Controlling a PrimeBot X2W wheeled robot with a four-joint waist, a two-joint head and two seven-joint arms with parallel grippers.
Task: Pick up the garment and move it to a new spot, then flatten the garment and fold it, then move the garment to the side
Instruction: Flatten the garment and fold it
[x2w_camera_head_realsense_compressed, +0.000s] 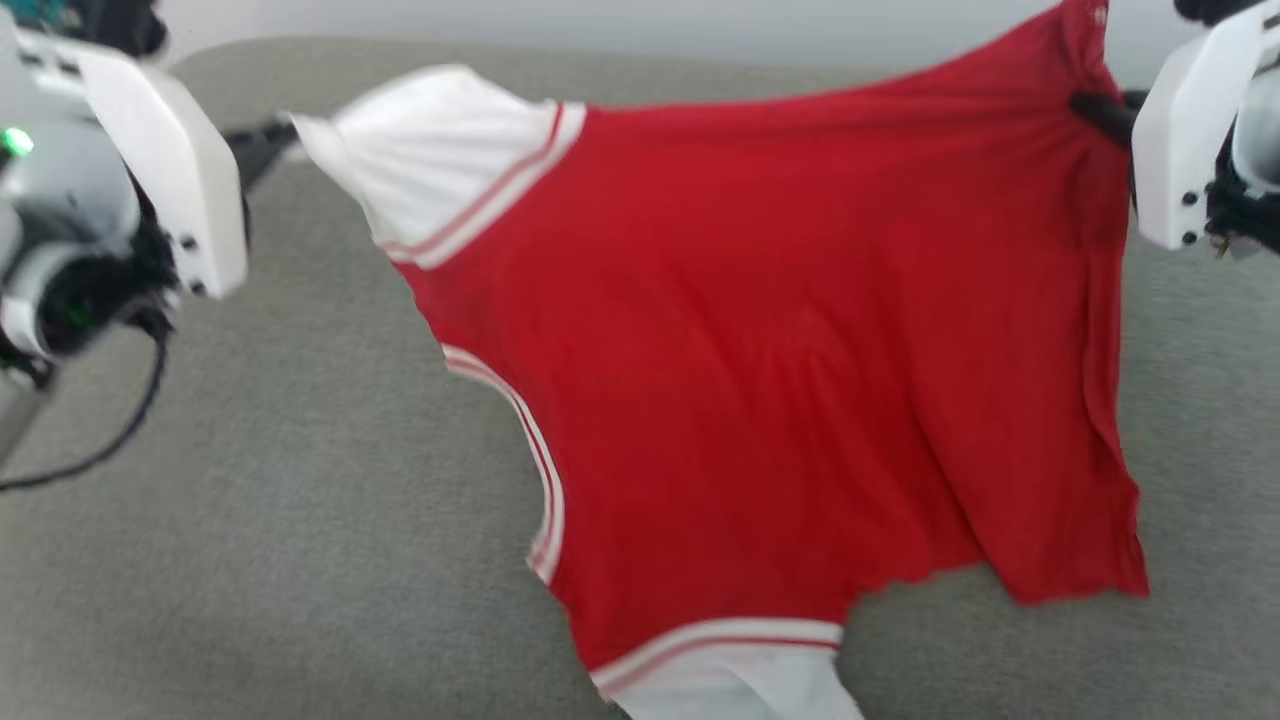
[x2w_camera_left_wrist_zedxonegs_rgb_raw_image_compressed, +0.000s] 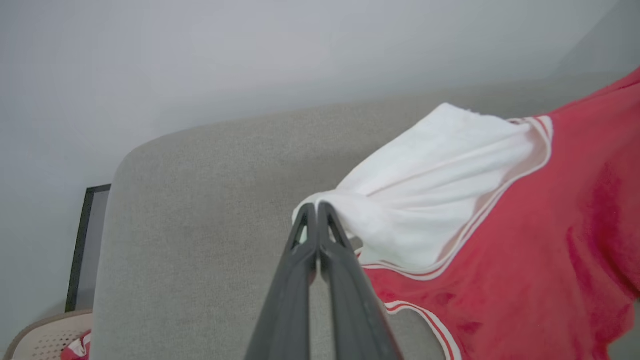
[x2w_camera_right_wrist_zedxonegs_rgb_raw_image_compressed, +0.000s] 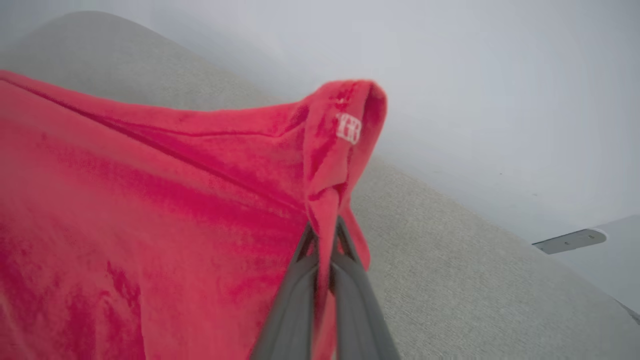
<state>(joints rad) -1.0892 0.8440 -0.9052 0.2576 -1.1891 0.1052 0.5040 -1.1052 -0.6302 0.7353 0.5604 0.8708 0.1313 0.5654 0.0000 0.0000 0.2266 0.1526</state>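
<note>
With left fingers (x2w_camera_left_wrist_zedxonegs_rgb_raw_image_compressed: 295, 280) clenched on white sleeve (x2w_camera_left_wrist_zedxonegs_rgb_raw_image_compressed: 425, 200), right fingers (x2w_camera_right_wrist_zedxonegs_rgb_raw_image_compressed: 350, 300) on red corner (x2w_camera_right_wrist_zedxonegs_rgb_raw_image_compressed: 345, 130): holding garment (x2w_camera_head_realsense_compressed: 760, 350) spread over couch (x2w_camera_head_realsense_compressed: 300, 500), likely for flattening.

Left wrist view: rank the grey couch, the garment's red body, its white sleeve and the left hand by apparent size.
1. grey couch
2. red body of the garment
3. white sleeve
4. left hand, smallest, though it sits nearest the lens, so it looks bigger than it is.
</note>
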